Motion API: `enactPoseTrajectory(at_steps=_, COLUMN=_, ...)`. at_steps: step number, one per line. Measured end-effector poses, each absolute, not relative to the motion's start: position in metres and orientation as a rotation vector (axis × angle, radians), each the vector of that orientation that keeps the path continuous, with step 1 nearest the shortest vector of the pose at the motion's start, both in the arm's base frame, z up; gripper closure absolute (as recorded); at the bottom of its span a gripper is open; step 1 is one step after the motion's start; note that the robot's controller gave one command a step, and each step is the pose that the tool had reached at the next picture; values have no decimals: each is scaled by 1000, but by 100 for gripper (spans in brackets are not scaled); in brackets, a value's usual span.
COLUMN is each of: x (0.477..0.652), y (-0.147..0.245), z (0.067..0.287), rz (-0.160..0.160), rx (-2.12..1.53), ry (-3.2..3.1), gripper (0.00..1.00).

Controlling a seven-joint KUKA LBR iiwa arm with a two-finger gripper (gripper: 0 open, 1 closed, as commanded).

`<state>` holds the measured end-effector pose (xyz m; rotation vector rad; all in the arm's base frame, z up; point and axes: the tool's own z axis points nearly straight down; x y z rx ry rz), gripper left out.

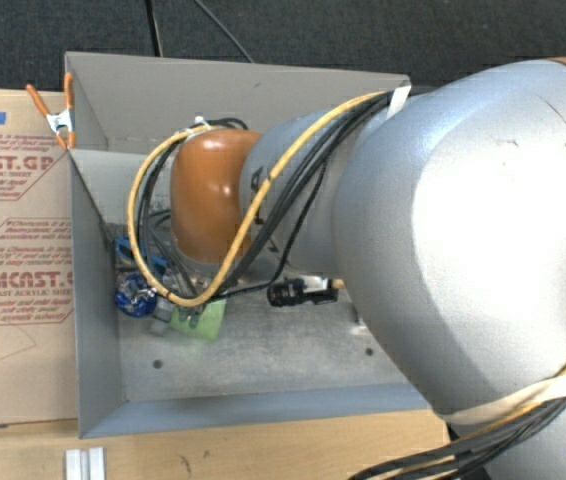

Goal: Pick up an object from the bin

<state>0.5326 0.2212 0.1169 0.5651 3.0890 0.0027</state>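
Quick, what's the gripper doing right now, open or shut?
Gripper: cannot be told; it's low over a green block by the bin's left wall.

The arm (463,228) fills the grey bin (243,80) from 12 round to 4 o'clock. Its orange wrist cover (208,198) hangs over the centre, ringed by yellow and black cables (141,203) that bulge toward 9 and 10 o'clock. At 8 o'clock a small heap crowds the left wall (93,308), with a crumpled blue thing (131,298) and a pale green block (203,321) near it. A small black piece (298,291) lies near the centre, close under the arm. The bare bin floor (263,363) is open from 5 to 7 o'clock, along the near wall.
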Motion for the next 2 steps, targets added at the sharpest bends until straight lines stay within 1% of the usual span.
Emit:
enactPoseTrajectory(at_steps=1, x=526, y=220, z=162, rz=5, rx=554, ry=3089, gripper=100)
enactPoseTrajectory(at_steps=2, x=534, y=215, z=231, rz=7, rx=516, ry=3092, gripper=100)
